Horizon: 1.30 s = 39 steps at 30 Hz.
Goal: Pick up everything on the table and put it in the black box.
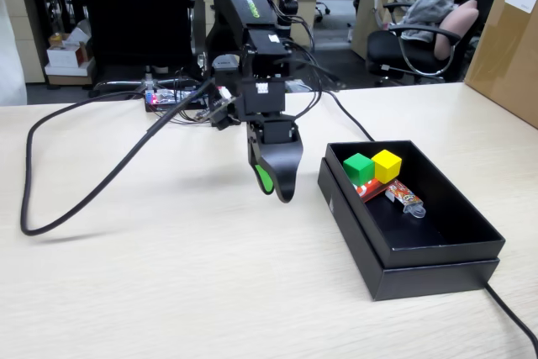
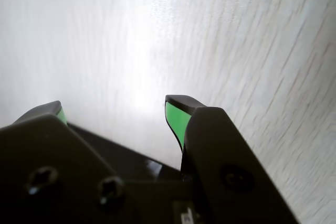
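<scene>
The black box [image 1: 437,276] sits on the beige table [image 1: 168,275] at the right of the fixed view. Inside it lie the green cube [image 1: 358,167], the yellow cube [image 1: 387,164] and the red oblong block [image 1: 372,190], close together at the far end. My gripper [image 1: 275,189] hangs just above the table, left of the box, pointing down. In the wrist view my gripper [image 2: 114,109] has its green-padded jaws well apart, with only bare tabletop [image 2: 210,35] between them. It holds nothing.
A small orange-patterned packet [image 1: 405,199] also lies in the box. A thick black cable [image 1: 84,166] loops across the table's left half. A thinner cable [image 1: 513,317] runs off past the box's near right corner. A cardboard carton [image 1: 508,39] stands at the far right.
</scene>
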Motion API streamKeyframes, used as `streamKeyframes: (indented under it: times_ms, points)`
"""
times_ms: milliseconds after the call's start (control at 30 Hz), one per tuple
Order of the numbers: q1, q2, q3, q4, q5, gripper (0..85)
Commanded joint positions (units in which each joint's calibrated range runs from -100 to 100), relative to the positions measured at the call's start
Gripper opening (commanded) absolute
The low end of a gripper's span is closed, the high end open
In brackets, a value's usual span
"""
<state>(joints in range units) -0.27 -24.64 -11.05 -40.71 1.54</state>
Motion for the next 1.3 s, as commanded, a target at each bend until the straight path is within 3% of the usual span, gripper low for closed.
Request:
streamKeyframes:
  times_ms: [0, 500, 867, 1267]
  points:
    - [0.0, -7.2, -1.4, 5.4, -0.6, 39.5]
    - [0.5, -29.8, -31.0, 21.0, -1.6, 39.4]
    - [-1.8, -42.7, -57.8, 43.1, -3.6, 46.1]
    - [-1.4, -45.4, -65.6, 46.9, -3.4, 48.8]
